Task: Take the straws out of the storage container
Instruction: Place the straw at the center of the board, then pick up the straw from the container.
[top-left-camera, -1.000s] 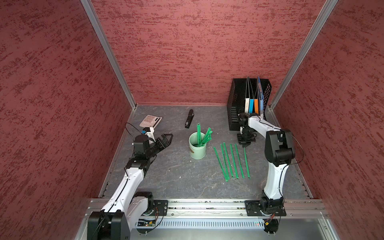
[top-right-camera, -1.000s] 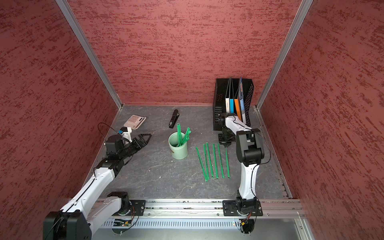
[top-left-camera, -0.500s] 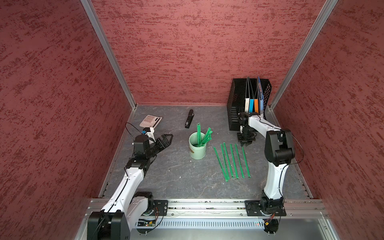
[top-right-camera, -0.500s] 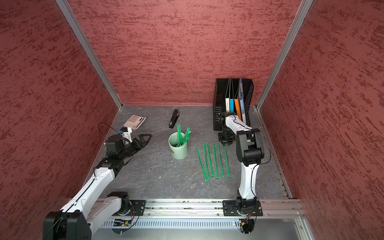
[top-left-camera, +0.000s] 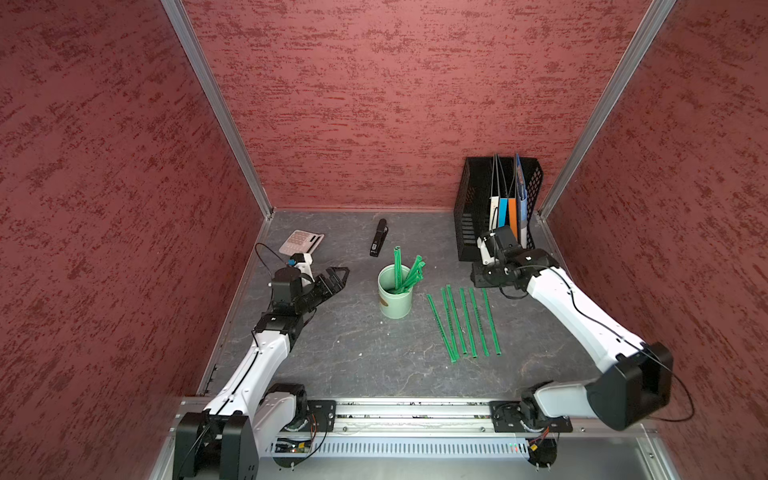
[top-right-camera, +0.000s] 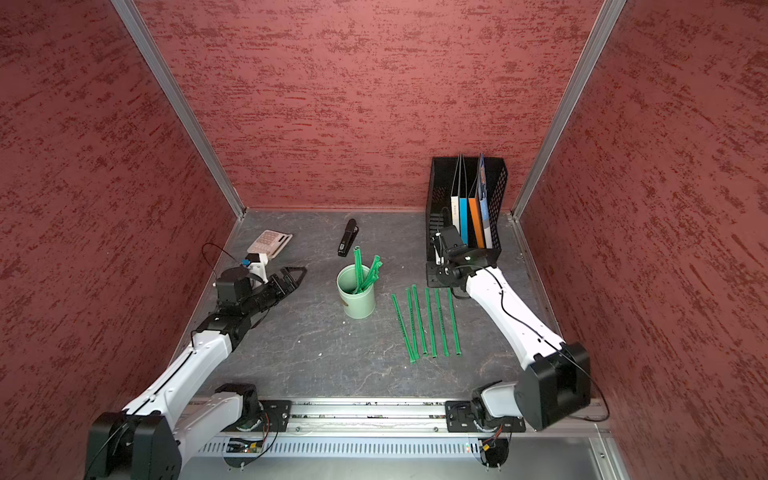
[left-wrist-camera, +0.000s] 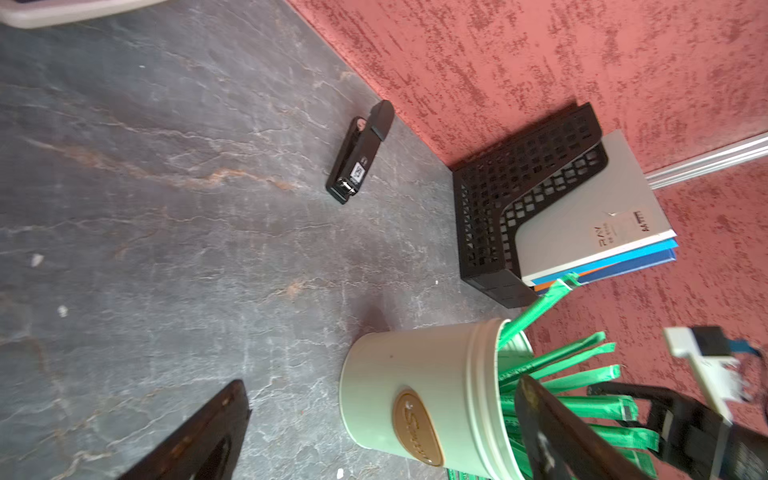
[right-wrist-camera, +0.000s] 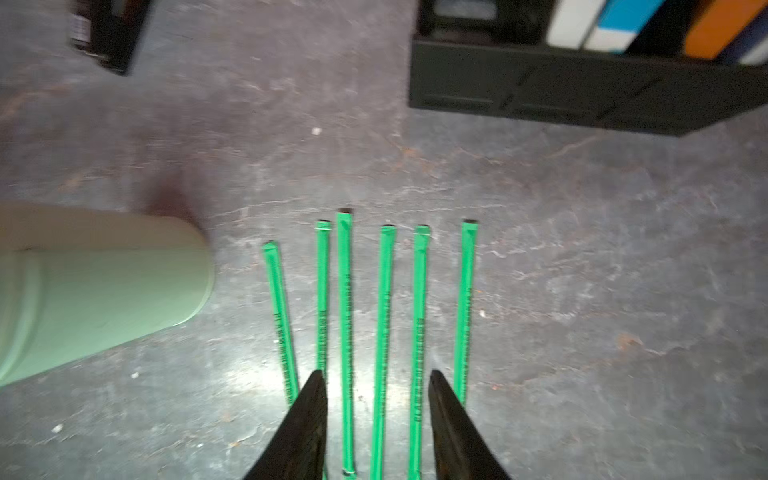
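- Right gripper: the jaws are seen parted with nothing clasped. A second earlier they were nearly closed, so a release is read here. In both top views the arm's elbow has swung far to the right.
- Straws: six are laid side by side on the table, near the cup and between it and the right arm. All lie free below the parted jaws. The outermost one, on the side away from the cup, is judged to be the one just let go.
- Cup: it is stood upright at mid-table. Several straws are left in it, fanned toward the rack.
- Left gripper: it is spread wide and empty, held on the cup's left side and aimed at it. No change is noted over the last second.
- Meaning for the task: one more straw is taken as delivered, and the work is judged partly done. A lift and a return to the cup are expected next, with one leaning tip to be pinched without the cup being tipped.
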